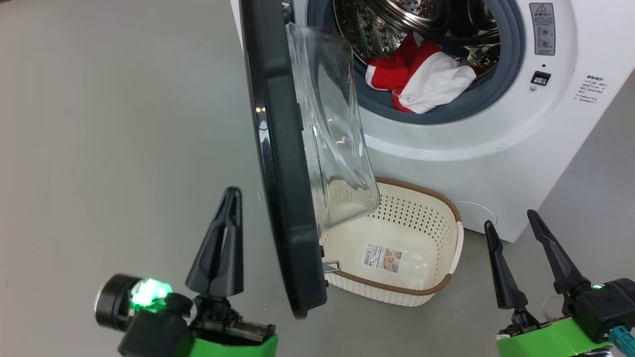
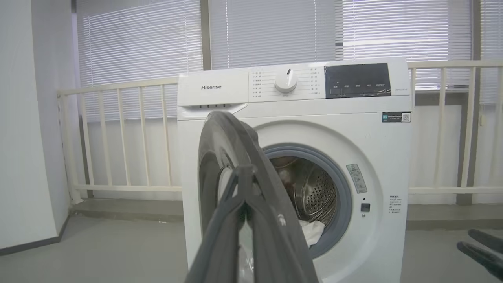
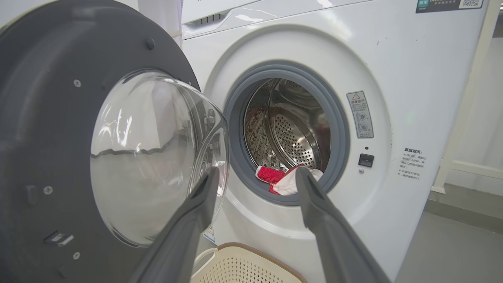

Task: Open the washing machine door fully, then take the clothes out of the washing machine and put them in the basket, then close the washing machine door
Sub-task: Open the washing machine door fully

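The washing machine (image 1: pixel 476 148) stands with its door (image 1: pixel 283 173) swung out, edge-on to my head, its glass bowl over the basket (image 1: pixel 421 218). Red and white clothes (image 1: pixel 421 74) lie at the drum's front lip. The cream basket sits on the floor before the machine, holding nothing but its label. My left gripper (image 1: pixel 232 198) is shut on nothing, just left of the door's black rim and apart from it. At the lower right my right gripper (image 1: pixel 511 220) stands open and empty. In the right wrist view its fingers (image 3: pixel 256 173) frame the clothes (image 3: pixel 283 181) from a distance.
Grey floor (image 1: pixel 109 148) spreads to the left of the door. Behind the machine (image 2: pixel 298 114) runs a white railing (image 2: pixel 125 133) under window blinds, and a pale wall (image 2: pixel 23 137) stands at the left. The door (image 2: pixel 220 157) hangs right behind my left fingertips.
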### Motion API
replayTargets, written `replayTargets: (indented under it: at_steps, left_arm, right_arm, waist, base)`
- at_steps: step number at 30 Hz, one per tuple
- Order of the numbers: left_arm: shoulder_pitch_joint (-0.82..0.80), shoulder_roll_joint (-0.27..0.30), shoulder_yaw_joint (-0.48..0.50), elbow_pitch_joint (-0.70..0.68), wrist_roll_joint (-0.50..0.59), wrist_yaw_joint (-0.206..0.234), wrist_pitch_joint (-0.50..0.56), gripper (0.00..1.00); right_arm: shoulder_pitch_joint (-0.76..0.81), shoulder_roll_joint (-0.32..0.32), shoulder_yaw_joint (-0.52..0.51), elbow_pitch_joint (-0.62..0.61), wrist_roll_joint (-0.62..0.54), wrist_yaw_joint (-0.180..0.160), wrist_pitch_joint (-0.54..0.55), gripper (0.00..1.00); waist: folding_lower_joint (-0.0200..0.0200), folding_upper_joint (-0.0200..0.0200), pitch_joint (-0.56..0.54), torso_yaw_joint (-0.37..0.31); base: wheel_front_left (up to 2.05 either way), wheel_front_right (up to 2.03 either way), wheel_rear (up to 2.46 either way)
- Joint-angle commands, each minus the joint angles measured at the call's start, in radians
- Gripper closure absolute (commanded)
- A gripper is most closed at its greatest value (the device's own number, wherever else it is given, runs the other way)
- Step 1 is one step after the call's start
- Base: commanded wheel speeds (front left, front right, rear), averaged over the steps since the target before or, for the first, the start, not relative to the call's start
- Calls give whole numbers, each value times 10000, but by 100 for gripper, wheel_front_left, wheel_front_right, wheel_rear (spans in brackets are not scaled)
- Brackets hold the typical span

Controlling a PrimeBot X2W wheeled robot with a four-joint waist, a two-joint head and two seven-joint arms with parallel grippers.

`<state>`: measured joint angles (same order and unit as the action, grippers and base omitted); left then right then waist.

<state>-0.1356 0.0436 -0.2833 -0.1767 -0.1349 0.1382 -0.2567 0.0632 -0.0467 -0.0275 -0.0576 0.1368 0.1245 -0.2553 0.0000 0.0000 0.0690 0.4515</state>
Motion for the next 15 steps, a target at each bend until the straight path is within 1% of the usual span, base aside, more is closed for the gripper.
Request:
replayTargets:
  at_steps: [1, 6, 9, 15]
  left_arm:
    - [-505, 87, 158, -700, 303, -204, -51, 100]
    - [-642, 103, -414, -1382, 659, -706, -51, 100]
    - [-716, 97, -906, -1304, 700, -988, -51, 100]
    - [-830, 85, -1717, -544, 687, -1299, -51, 100]
  right_arm:
    - [-169, -36, 217, -228, 145, 62, -64, 0]
    - [-165, -36, 242, -235, 188, 62, -64, 0]
    - [-189, -36, 246, -255, 208, 62, -64, 0]
    - [-253, -36, 314, -255, 268, 62, -64, 0]
  waist:
    - [0, 0, -4, -31]
    - [0, 0, 36, -82]
    - [0, 0, 79, -98]
    - [0, 0, 174, -190]
  base:
    - [0, 0, 0]
    - [0, 0, 0]
    - [0, 0, 0]
    - [0, 0, 0]
